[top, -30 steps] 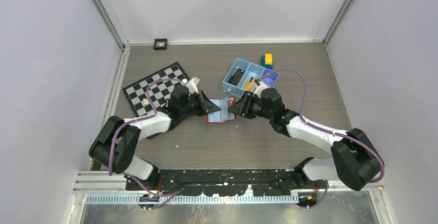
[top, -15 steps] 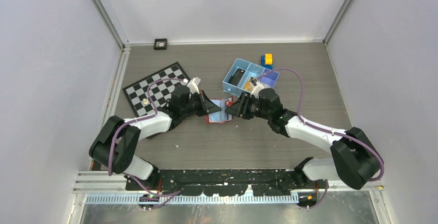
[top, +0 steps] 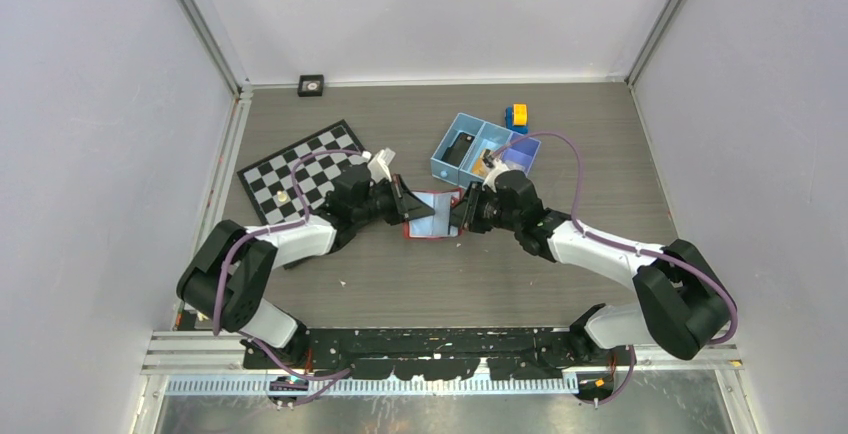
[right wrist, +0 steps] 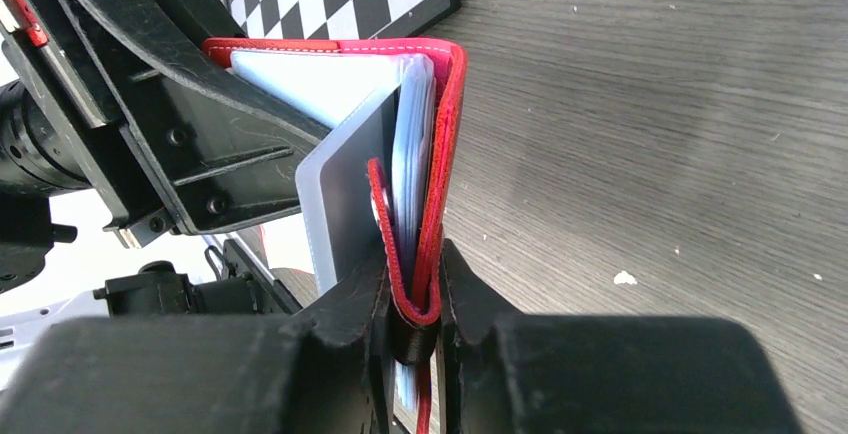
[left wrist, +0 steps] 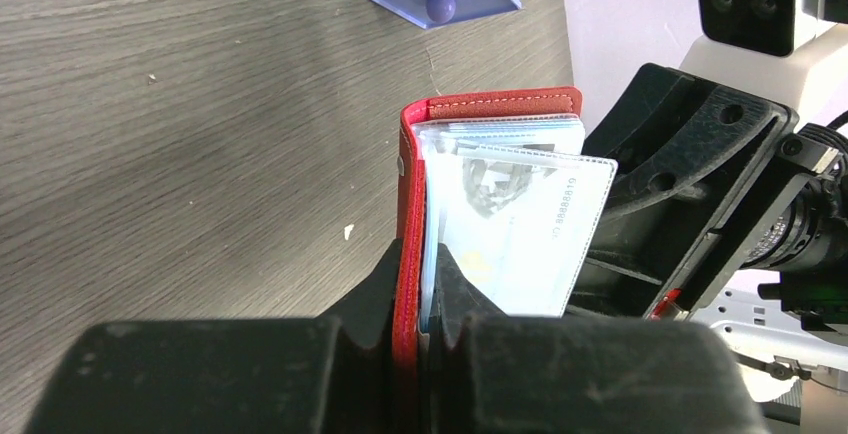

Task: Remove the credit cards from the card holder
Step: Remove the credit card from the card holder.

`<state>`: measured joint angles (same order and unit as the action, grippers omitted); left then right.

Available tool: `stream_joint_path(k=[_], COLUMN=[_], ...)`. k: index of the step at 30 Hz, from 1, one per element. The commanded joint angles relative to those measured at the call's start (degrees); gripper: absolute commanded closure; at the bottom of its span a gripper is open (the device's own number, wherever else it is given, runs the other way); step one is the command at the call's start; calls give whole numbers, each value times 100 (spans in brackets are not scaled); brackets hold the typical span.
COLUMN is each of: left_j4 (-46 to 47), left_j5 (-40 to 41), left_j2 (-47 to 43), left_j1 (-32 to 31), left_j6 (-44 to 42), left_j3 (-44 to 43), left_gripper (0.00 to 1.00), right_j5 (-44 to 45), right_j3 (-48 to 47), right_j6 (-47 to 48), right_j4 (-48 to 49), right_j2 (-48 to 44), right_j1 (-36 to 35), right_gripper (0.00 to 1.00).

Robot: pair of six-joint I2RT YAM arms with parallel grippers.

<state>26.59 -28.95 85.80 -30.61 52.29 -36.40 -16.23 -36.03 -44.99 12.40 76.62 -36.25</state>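
Observation:
The red card holder (top: 428, 216) hangs open between my two grippers at the table's middle, its pale blue lining showing. My left gripper (top: 405, 212) is shut on its left flap; in the left wrist view the jaws (left wrist: 420, 266) pinch the red cover (left wrist: 408, 184) and lining. A whitish credit card (left wrist: 525, 224) sticks out of the clear sleeves. My right gripper (top: 458, 216) is shut on the other end; in the right wrist view its jaws (right wrist: 413, 276) clamp the card holder (right wrist: 447, 134) at its looped red edge. A grey credit card (right wrist: 345, 194) stands just left of that grip.
A chessboard (top: 305, 169) lies to the left behind the left arm. A blue three-compartment tray (top: 485, 149) sits behind the right gripper, with a yellow-orange block (top: 517, 114) beyond it. A small black square (top: 311, 84) rests at the back wall.
My right gripper has closed on the card holder's right end. The left gripper has kept its grip and shifted slightly right.

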Motion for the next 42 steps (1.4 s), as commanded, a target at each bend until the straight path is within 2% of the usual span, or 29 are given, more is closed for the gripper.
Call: stream_joint_path(k=[1, 3, 8, 10, 15, 17, 21, 25, 29, 35, 37, 40, 42], left_j4=[508, 348, 162, 162, 331, 410, 328, -42, -843, -1308, -937, 327, 712], left_j5=[-285, -170, -51, -49, -249, -301, -299, -137, 410, 851, 743, 125, -146], left_j2=[-2, -68, -141, -95, 115, 157, 240, 345, 289, 93, 36, 89, 210], left_j1=[-68, -68, -95, -153, -383, -464, -561, -584, -580, -525, -337, 82, 219], left_j6=[78, -10, -152, -181, -220, -255, -329, -424, -634, -745, -469, 140, 345], left_j3=[-225, -219, -227, -255, -393, -424, -521, -651, -793, -810, -597, -72, 21], left_gripper=[100, 93, 60, 50, 34, 24, 18, 21, 37, 57, 60, 61, 59], right_j5=[218, 567, 850, 897, 1050, 1126, 1246, 1486, 1794, 1998, 2132, 2201, 2154], right_j3=[-322, -380, -508, -553, -676, -726, -832, -952, -986, -995, -1043, -1064, -1057], right_j6=[88, 126, 236, 252, 313, 339, 408, 528, 600, 614, 602, 597, 588], right_j4=[-73, -389, -736, -824, -997, -1091, -1195, -1429, -1528, -1635, -1769, -1839, -1813], right_j2=[-108, -150, -121, -76, 42, 78, 160, 183, 98, 8, 2, -18, -46], right_j1=[-71, -75, -72, -75, -132, -177, -306, -482, -596, -620, -613, -616, -620], right_gripper=[94, 99, 100, 99, 100, 100, 99, 100, 100, 100, 100, 100, 100])
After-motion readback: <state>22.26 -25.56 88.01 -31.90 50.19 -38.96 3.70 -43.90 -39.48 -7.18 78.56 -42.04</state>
